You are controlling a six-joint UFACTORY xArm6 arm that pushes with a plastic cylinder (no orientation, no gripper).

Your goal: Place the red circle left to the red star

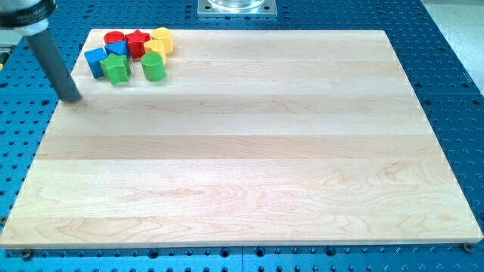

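Red circle: low round red block, flat top, at the top-left corner of the pale wooden desk, on the left end of a tight cluster's back row. Red star: same red, pointed outline, just right of the circle and apparently touching it.

Other items, view's left to right:
1. Rod: dark, straight, slanting down from the view's top-left edge. No jaws on this arm; nothing is held. My tip rests on the desk near its left edge, left of and below the cluster, apart from every block.
2. Blue block: angular, exact shape unclear, below the red circle.
3. Green star: front row, beside the blue block.
4. Green block: rounded, front right.
5. Yellow block: back right, beside the red star.
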